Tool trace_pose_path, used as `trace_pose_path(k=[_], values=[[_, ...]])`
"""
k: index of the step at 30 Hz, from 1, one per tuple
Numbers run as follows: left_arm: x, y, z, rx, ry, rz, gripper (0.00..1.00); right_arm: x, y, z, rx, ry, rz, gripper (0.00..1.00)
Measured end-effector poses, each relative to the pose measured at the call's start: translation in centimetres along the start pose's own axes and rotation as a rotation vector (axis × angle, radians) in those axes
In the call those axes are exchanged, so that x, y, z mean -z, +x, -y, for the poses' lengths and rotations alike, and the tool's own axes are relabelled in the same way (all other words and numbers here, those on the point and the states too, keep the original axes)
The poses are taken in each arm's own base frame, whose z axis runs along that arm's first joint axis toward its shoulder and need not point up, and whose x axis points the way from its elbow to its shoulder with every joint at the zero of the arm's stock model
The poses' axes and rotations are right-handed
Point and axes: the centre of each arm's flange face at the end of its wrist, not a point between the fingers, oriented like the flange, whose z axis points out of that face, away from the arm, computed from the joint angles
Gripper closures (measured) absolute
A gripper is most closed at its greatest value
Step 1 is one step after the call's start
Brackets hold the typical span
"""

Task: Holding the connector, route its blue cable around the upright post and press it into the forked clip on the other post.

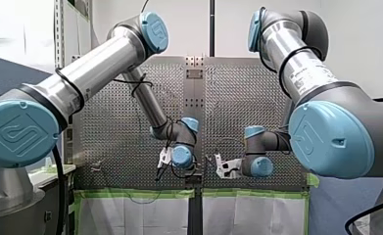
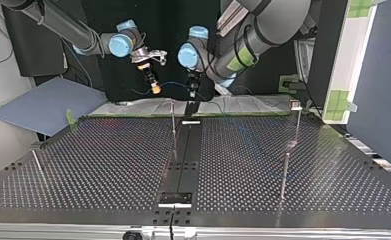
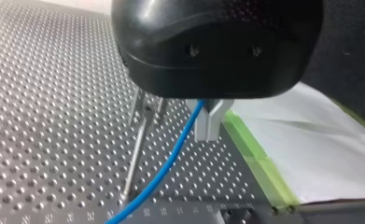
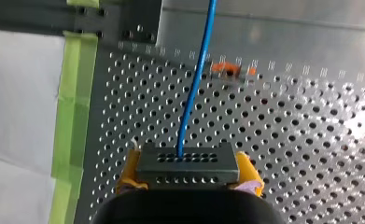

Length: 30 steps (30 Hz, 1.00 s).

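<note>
Hovering over the perforated table, my left gripper pinched the blue cable between closed metal fingers; my right gripper clenched the connector in yellow pads, near the table's green tape and white sheet.

Blue cable from dark connector
</note>
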Motion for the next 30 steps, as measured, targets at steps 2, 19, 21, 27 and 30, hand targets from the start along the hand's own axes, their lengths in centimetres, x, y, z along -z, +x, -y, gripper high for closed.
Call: trace_pose_path(k=[2,19,21,27,30], values=[[0.3,-0.1,0.5,0.001,0.005,0.009,0.99,0.0,-0.1,-0.4,-0.002,-0.011,0.003,1.0],[1.3,-0.6,2.8,0.086,0.036,0.064,0.99,-0.3,0.1,-2.4,-0.007,-0.046,-0.006,1.0],[1.2,-0.6,2.7,0.104,0.038,0.067,0.99,-0.3,0.1,-2.7,-0.009,-0.052,-0.009,1.0],[0.8,-0.2,2.6,0.139,0.049,0.062,0.99,-0.7,0.4,-4.1,-0.017,-0.065,-0.021,1.0],[0.5,0.3,2.8,0.146,0.057,0.054,0.99,-1.0,0.6,-4.6,-0.02,-0.065,-0.023,1.0]])
